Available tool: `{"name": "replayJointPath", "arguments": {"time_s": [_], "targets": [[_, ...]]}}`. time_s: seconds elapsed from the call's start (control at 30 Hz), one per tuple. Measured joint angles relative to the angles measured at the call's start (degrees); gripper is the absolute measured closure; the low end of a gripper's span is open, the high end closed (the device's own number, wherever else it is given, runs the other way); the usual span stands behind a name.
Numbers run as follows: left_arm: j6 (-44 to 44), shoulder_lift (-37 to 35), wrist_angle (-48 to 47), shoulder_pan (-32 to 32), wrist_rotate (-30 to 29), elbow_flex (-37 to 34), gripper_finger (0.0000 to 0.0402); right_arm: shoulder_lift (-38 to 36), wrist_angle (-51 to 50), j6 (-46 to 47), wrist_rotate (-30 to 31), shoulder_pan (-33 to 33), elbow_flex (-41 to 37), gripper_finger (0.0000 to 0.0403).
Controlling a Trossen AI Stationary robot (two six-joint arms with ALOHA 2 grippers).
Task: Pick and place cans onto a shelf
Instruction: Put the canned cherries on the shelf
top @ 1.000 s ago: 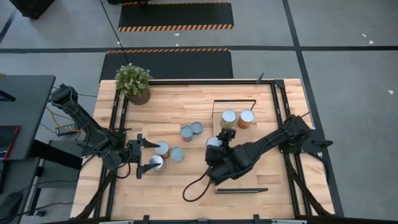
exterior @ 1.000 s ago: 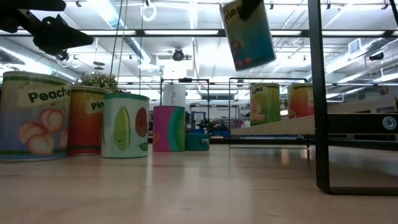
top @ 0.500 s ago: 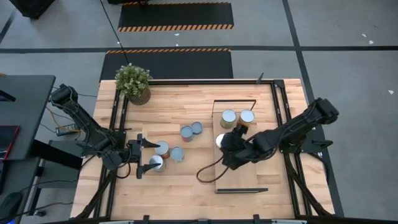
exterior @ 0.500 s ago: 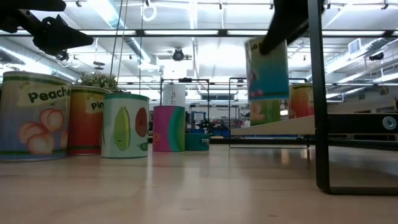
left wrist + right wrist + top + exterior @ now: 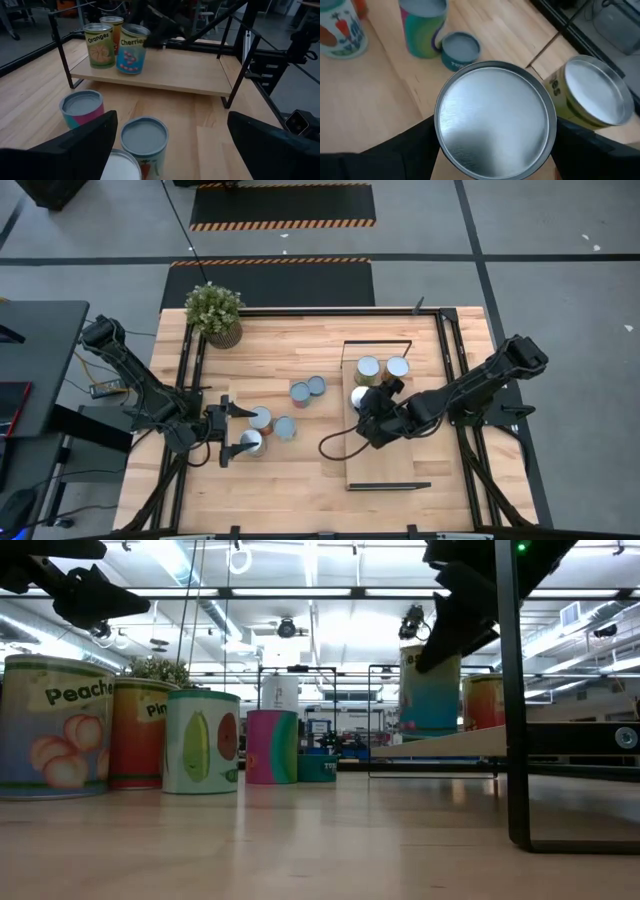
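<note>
Right gripper [image 5: 366, 406] clamps a can [image 5: 360, 397] on the shelf [image 5: 385, 465].
We note the can near the shelf's edge; left gripper [image 5: 238, 430] open, empty.

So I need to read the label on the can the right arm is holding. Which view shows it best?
The left wrist view: the held can faces it on the shelf, reading "Cherries". The right wrist view shows only its lid, the high view a sliver beside the right hand, and the low view its side, partly hidden.

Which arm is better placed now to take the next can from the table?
Left. The left gripper is open beside the cans on the table, while the right gripper is shut on the Cherries can at the shelf.
</note>
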Motion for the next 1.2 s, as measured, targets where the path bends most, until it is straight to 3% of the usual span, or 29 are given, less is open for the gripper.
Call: {"name": "replayJointPath", "arguments": {"time_s": [0.37, 0.73, 1.2], "targets": [[-0.85, 0.00, -0.57, -0.01, 0.00, 0.00, 0.0017, 0.08, 0.05, -1.41, -8.07, -4.61, 0.08, 0.0038], [-1.05, 0.00, -1.19, 0.00, 0.00, 0.00, 0.0017, 0.07, -3.14, -2.74, -8.90, -7.21, 0.34, 0.0023], [-1.03, 0.00, -1.15, -0.01, 0.00, 0.00, 0.0017, -0.07, -18.64, -2.38, -9.94, -7.21, 11.39, 0.0025]]}}
